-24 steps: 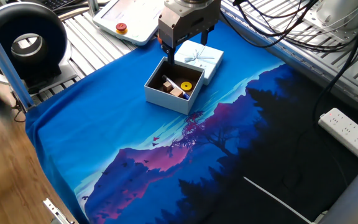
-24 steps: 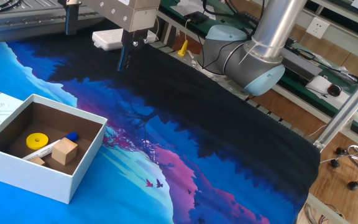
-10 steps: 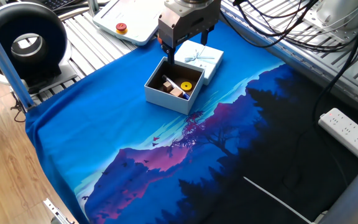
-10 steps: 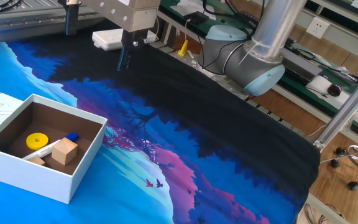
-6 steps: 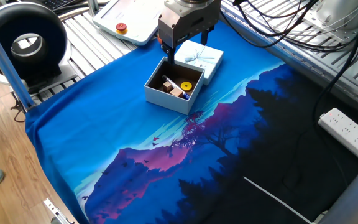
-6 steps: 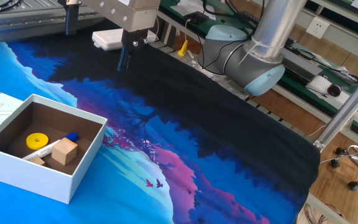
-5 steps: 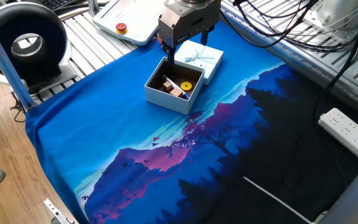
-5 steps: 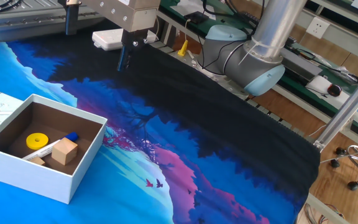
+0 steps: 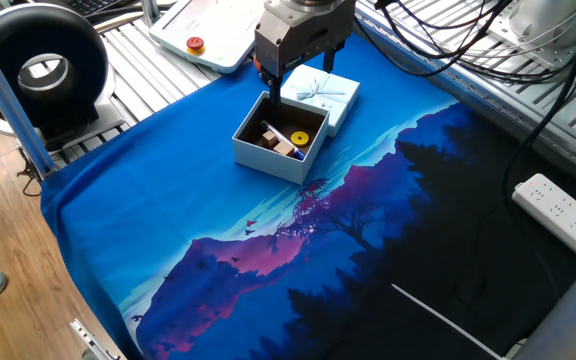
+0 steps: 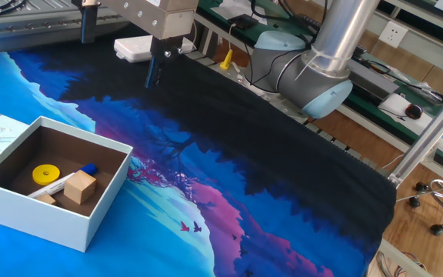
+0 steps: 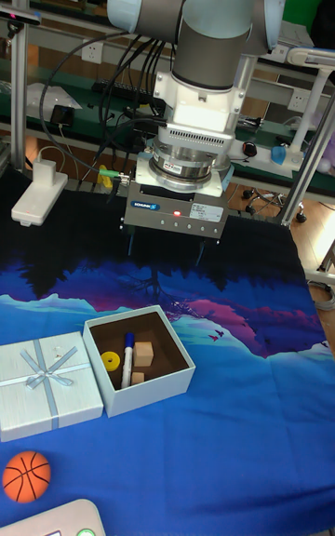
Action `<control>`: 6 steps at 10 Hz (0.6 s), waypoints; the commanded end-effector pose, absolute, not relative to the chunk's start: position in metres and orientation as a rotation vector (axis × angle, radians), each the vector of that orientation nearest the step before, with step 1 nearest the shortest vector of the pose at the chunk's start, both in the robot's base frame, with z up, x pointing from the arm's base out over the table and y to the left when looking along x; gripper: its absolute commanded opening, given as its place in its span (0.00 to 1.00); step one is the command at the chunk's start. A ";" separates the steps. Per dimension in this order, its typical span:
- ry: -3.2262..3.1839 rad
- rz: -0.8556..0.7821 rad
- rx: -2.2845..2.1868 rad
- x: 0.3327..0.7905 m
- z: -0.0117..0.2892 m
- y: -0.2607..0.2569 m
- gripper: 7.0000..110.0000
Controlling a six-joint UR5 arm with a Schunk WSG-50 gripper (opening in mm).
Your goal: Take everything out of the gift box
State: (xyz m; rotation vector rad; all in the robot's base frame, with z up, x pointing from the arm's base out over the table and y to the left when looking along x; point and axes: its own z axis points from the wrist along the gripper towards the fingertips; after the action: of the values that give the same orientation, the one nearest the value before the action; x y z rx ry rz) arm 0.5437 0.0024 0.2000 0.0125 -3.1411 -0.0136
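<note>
We hover above the gift box [image 11: 154, 389], next pick pending
Our end effector [image 11: 165, 247] looks open and empty; the orange ball [image 11: 26, 475] lies on the desk [image 11: 233, 462], so we'd descend for the yellow disc [image 11: 112, 361]

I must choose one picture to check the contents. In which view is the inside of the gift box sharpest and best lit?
The other fixed view: the gift box is near, sharp and evenly lit inside. One fixed view: it is small, with a dark interior. Tall fixed view: sharp and lit, but smaller.
</note>
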 end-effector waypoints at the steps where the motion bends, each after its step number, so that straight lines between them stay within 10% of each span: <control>1: -2.800 -0.316 0.135 0.463 0.219 0.053 0.99; 2: -2.800 -0.316 0.135 0.463 0.218 0.053 0.99; 3: -2.800 -0.316 0.135 0.463 0.217 0.053 0.00; 6: -2.802 -0.307 0.134 0.464 0.215 0.052 0.00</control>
State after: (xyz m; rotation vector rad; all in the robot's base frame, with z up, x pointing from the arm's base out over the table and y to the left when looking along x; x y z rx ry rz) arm 0.4809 0.0385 0.2076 0.1139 -2.8751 -0.2301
